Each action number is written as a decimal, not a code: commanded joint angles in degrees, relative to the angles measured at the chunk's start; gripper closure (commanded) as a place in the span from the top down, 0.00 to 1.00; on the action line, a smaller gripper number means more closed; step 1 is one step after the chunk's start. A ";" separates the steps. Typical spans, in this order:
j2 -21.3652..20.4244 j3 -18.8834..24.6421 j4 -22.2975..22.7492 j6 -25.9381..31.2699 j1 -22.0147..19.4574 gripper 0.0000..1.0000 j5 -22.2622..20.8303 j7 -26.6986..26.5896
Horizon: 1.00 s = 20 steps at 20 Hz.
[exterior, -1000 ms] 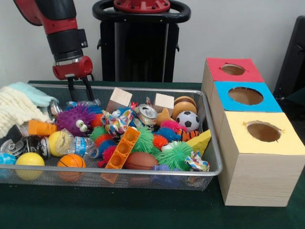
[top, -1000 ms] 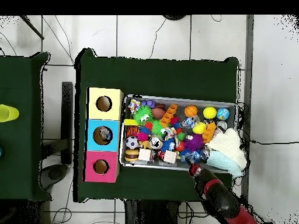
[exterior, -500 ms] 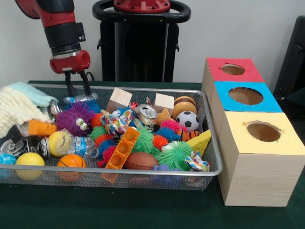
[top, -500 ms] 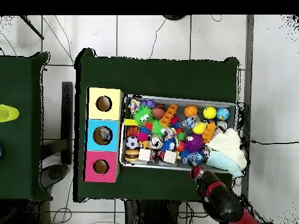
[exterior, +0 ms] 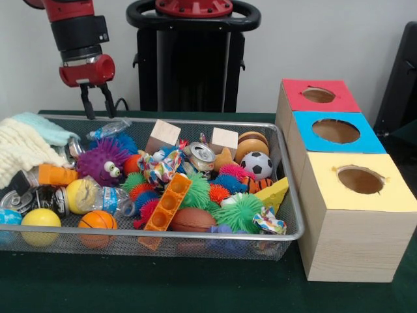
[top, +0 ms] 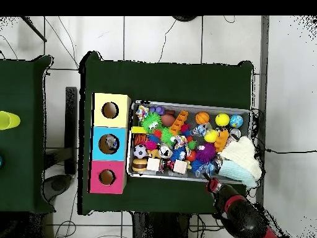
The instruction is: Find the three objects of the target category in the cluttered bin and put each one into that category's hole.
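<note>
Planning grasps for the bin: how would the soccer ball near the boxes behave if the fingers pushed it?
The soccer ball is round, so it would probably roll. It sits high on the pile against a toy hamburger, likely slipping sideways. It looks small and probably light.

White tiled floor [top: 161, 37], plain pale wall [exterior: 313, 39], green-covered table [exterior: 163, 287]

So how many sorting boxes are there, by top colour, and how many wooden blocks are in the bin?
Red-topped box: 1
Blue-topped box: 1
Yellow-topped box: 1
Wooden blocks: 2
Total: 5
</note>
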 commanded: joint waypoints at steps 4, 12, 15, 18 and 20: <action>4.97 0.68 -5.66 -0.66 2.61 1.00 3.45 13.11; 4.58 -0.32 -6.23 -2.54 5.60 1.00 5.07 14.54; 3.85 -0.30 -6.79 -1.55 6.52 1.00 6.19 14.77; 3.42 -0.12 -7.44 0.13 6.75 1.00 7.21 14.40; 3.24 0.12 -7.64 0.31 6.84 1.00 7.59 14.16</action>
